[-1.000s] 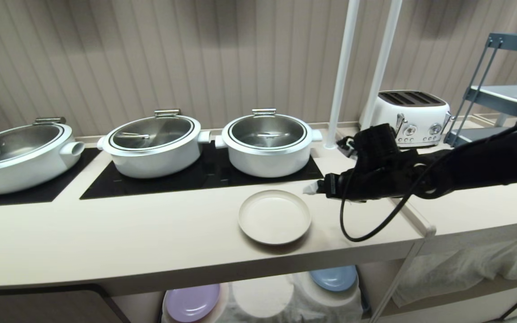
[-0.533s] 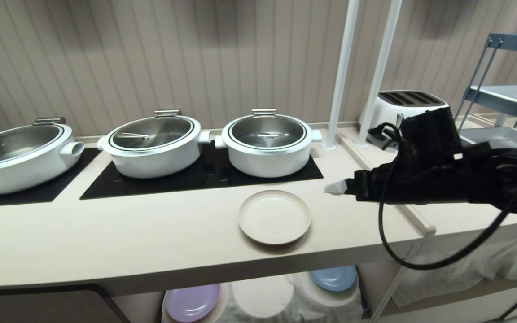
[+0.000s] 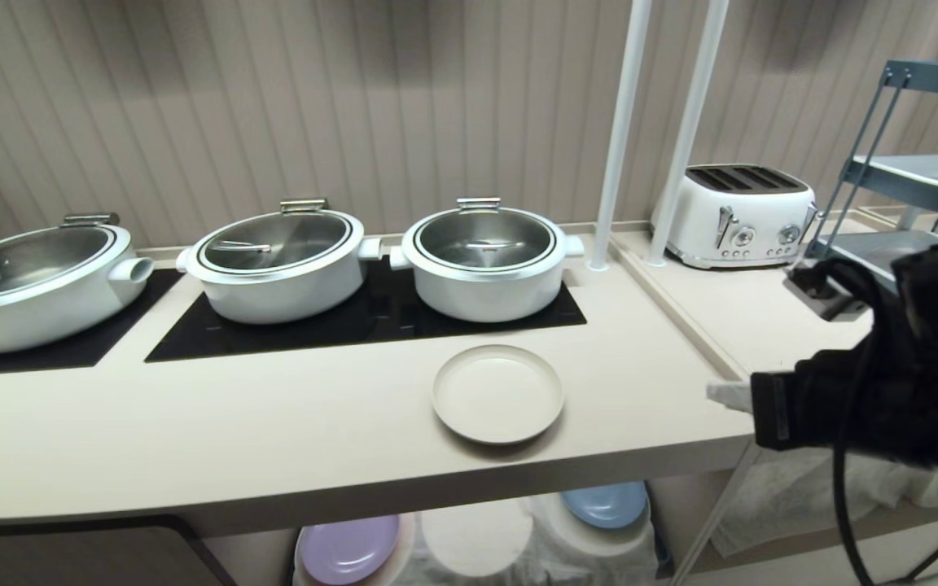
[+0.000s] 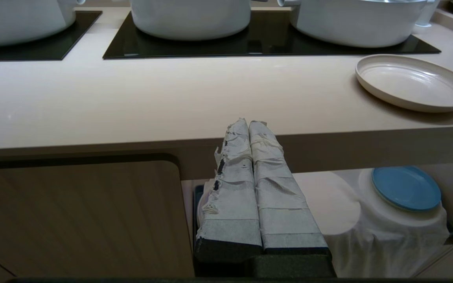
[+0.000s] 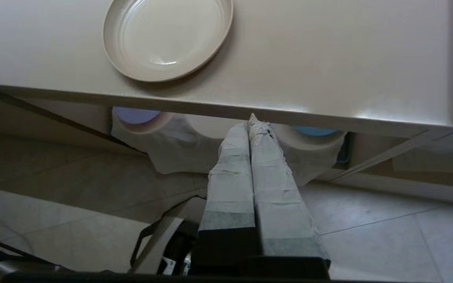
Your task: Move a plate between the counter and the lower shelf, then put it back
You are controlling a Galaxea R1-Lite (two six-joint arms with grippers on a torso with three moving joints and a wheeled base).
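Gripper fingers pressed together, holding nothing, plate alone on the table.

Right gripper [image 3: 728, 396] has its two taped fingers [image 5: 267, 165] squeezed tight with nothing between them, and it hangs by the front right edge of the table [image 3: 192, 423], well apart from the plate [image 3: 498, 393]. Left gripper [image 4: 249, 125] is pinched closed too and empty, parked low in front of the table's thick front edge. The cream plate lies flat on the table, near the front edge, just in front of the right white pot [image 3: 485, 259]. Under the table is the lower shelf [image 3: 770, 545], where a white cloth [image 4: 387, 236] makes round humps. A light blue plate [image 3: 606, 503] sits on the right hump and a purple plate [image 3: 348, 548] on the left one. A white toaster [image 3: 736, 214] stands far back on the right.
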